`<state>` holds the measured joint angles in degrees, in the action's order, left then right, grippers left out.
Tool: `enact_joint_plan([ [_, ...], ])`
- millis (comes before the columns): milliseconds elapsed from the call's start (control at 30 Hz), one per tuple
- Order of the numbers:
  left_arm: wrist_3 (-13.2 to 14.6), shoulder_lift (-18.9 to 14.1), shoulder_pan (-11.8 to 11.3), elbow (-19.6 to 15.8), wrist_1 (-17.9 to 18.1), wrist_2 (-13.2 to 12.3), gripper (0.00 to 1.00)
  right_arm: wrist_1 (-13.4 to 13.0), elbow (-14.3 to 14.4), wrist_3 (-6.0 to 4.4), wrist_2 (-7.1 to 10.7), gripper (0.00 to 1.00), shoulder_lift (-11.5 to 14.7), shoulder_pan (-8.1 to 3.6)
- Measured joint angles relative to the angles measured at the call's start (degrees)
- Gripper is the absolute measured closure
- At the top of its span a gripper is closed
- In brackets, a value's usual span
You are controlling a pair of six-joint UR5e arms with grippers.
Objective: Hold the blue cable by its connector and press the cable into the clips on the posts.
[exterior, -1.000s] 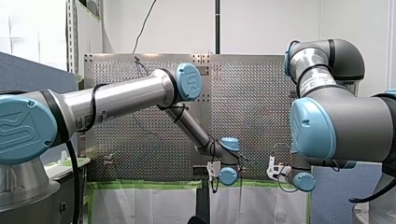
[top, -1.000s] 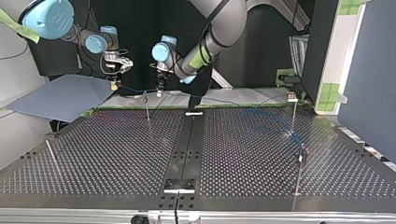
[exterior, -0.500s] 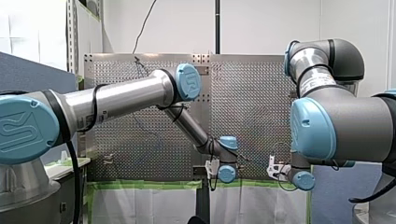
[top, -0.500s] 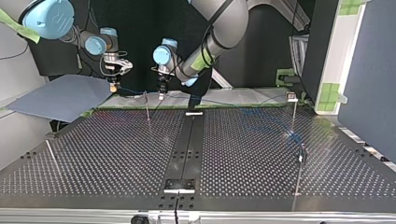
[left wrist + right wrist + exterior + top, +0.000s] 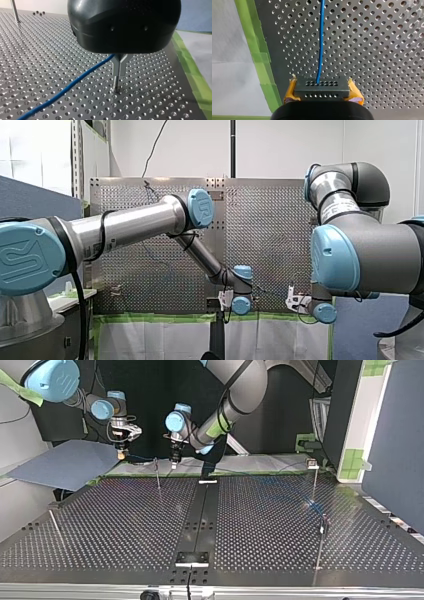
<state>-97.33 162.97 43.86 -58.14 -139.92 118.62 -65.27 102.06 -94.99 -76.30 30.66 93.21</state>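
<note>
My right gripper point(image 5: 322, 93) is clenched, yellow pads point(image 5: 290, 91) on the black connector point(image 5: 322, 86) of the blue cable point(image 5: 320, 42), which runs over the perforated table point(image 5: 374, 50) beside its green tape point(image 5: 259, 50) toward my left gripper point(image 5: 173, 463), whose grip cannot be told

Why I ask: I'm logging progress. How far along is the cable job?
Done: my right gripper is shut on the connector. In hand: the cable runs under my left gripper to a post's clip, seating unclear. Left: pressing it in; other posts too small to judge.
</note>
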Motion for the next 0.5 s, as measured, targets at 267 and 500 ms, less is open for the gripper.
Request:
enact_joint_plan([
  [267,-0.1,0.3,-0.3,0.8,-0.5,-0.4,1.0,0.0,-0.1,-0.03,0.0,1.0,0.0,0.04],
  [500,-0.2,2.7,-0.6,3.2,-2.9,-1.0,1.0,0.1,-0.4,-0.09,0.11,1.0,0.0,0.25],
])
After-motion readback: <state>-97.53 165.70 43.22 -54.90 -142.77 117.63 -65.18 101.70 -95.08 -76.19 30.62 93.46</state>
